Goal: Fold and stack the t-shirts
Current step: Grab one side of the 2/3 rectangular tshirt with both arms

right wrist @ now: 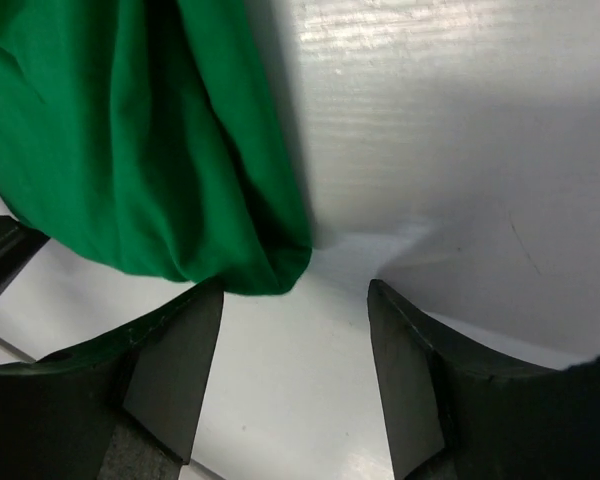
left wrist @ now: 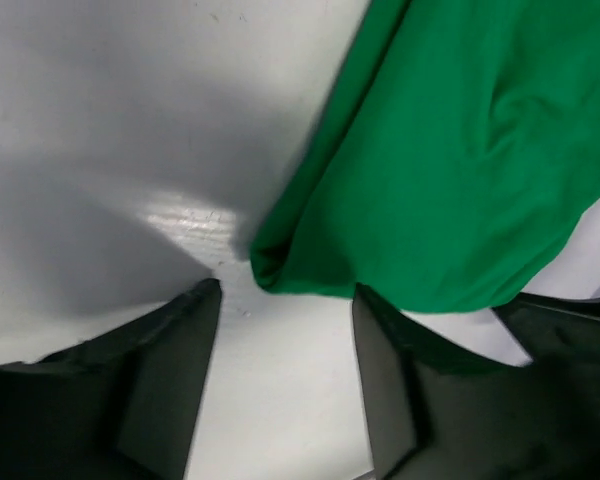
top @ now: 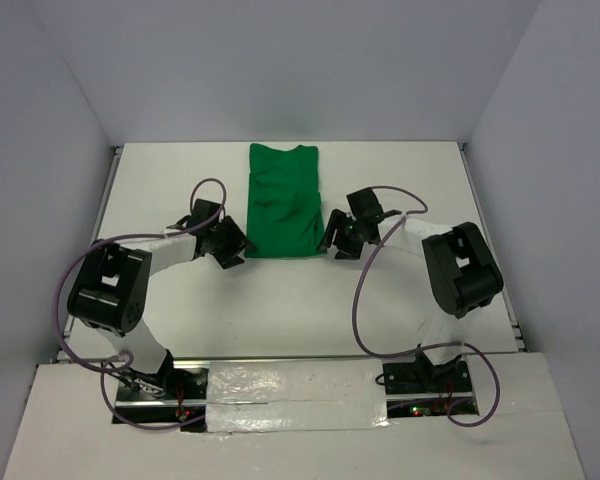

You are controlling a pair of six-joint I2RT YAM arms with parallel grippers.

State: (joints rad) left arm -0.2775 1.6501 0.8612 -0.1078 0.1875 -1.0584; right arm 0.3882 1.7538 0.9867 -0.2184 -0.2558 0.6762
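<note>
Green t-shirt (top: 283, 200) lies flat on the white worktop (top: 280, 310), folded into a long narrow strip that runs from the far edge toward the middle. The left gripper (top: 230, 245) is low at the strip's near left corner, jaws released and spread wide. Its wrist view shows the rolled cloth corner just ahead of the gap, with nothing pinched. On the other side, the right gripper (top: 338, 240) is at the near right corner, jaws parted too. There the folded corner sits just beside the tip of one finger (right wrist: 180, 350), with bare worktop in the gap. Purple cables (top: 360, 300) loop off both arms.
</note>
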